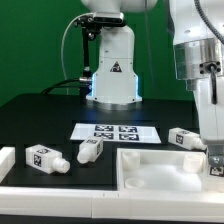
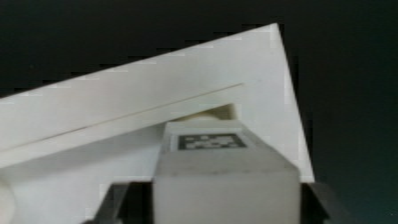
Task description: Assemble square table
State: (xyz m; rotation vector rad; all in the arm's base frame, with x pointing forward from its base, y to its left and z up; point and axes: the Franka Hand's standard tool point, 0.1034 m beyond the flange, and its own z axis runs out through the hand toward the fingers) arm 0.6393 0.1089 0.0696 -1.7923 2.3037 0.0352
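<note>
Green backdrop (image 1: 35, 25), black tabletop (image 1: 40, 118), marker board (image 1: 115, 131) lying flat mid-table, white border rail (image 1: 60, 188) along the near edge

The black desk (image 1: 40, 115) bore the marker board (image 1: 116, 131) near its middle. The first leg (image 1: 45, 157) and second leg (image 1: 90, 150) lay toward the exterior view's left, the third leg (image 1: 186, 138) to the right, and the square top (image 1: 160, 175) in front, beside the border rail (image 1: 60, 200).

Arm (image 1: 196, 50) hangs vertical at exterior view's right; claw (image 2: 214, 197) points down, jaws clamped on leg (image 2: 214, 150).
</note>
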